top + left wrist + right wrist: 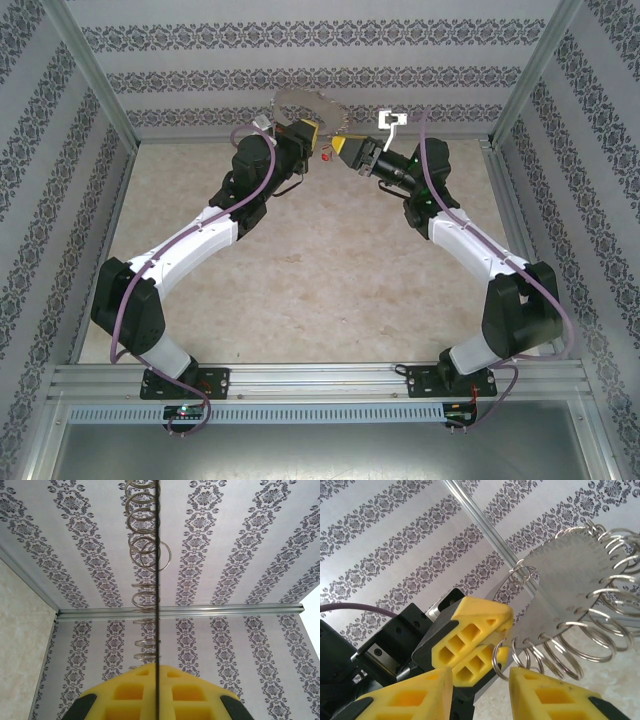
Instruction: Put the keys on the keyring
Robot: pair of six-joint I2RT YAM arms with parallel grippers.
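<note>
**Gripping the keyring up at the far wall**

The left pincer (156, 667) is clamped tight on the keyring (570, 580), a thin grey-silver round whose rim is fringed with split rings (560, 655). Facing it, the right pincer (481, 680) stands parted, nothing between its fingers. The key (327, 155) shows its red head between the two; held or lying, I cannot tell. Below, the beige mottled bench (330, 290) spreads open between the arms, bounded by aluminium rails (310, 375) and patterned grey wallpaper (300, 50).
</note>
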